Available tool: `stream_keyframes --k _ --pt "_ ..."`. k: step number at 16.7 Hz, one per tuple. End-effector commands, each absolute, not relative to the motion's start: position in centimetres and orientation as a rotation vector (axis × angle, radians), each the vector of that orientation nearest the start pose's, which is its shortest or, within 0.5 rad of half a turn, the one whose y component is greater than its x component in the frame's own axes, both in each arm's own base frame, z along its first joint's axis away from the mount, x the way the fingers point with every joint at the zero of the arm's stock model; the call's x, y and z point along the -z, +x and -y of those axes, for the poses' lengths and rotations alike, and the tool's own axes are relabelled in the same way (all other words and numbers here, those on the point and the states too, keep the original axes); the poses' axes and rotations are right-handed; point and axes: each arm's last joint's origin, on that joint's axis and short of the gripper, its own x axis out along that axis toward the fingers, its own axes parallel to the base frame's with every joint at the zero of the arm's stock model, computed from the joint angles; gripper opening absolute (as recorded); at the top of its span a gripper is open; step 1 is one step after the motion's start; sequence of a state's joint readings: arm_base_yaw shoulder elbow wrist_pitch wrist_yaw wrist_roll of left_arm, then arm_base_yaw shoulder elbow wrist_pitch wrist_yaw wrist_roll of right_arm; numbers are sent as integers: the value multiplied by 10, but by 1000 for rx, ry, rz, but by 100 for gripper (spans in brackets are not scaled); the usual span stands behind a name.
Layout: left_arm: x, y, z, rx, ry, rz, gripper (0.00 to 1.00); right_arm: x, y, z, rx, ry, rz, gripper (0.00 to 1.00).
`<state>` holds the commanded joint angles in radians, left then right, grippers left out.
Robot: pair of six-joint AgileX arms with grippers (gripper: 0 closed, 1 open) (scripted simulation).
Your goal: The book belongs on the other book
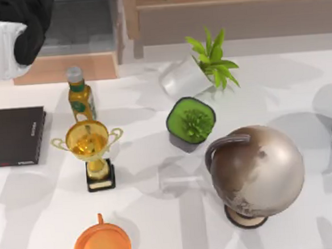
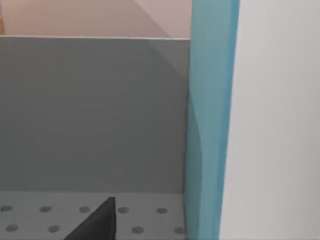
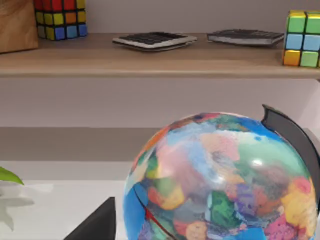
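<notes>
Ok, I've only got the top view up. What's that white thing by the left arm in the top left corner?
Observer: It's part of the left arm itself, and the white you see is its casing.
Operator: And the bit of blue cut off at the table's right edge?
Observer: In the right wrist view that's a multicoloured globe with a black arc mount. Behind it a wooden shelf carries colourful puzzle cubes.
</notes>
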<state>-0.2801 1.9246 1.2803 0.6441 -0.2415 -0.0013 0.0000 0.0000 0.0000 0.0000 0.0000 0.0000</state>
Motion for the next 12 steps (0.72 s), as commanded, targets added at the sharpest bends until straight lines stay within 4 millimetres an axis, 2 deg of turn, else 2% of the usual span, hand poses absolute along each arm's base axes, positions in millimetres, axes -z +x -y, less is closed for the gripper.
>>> stream_keyframes --k 2,7,12 --pt "-248 433 110 14 -15 -8 100 -160 106 1 0 0 0 100" --pt "-263 432 109 17 -16 -4 100 -160 106 1 0 0 0 100" --pt "-250 457 110 15 -16 -5 100 -160 106 1 0 0 0 100"
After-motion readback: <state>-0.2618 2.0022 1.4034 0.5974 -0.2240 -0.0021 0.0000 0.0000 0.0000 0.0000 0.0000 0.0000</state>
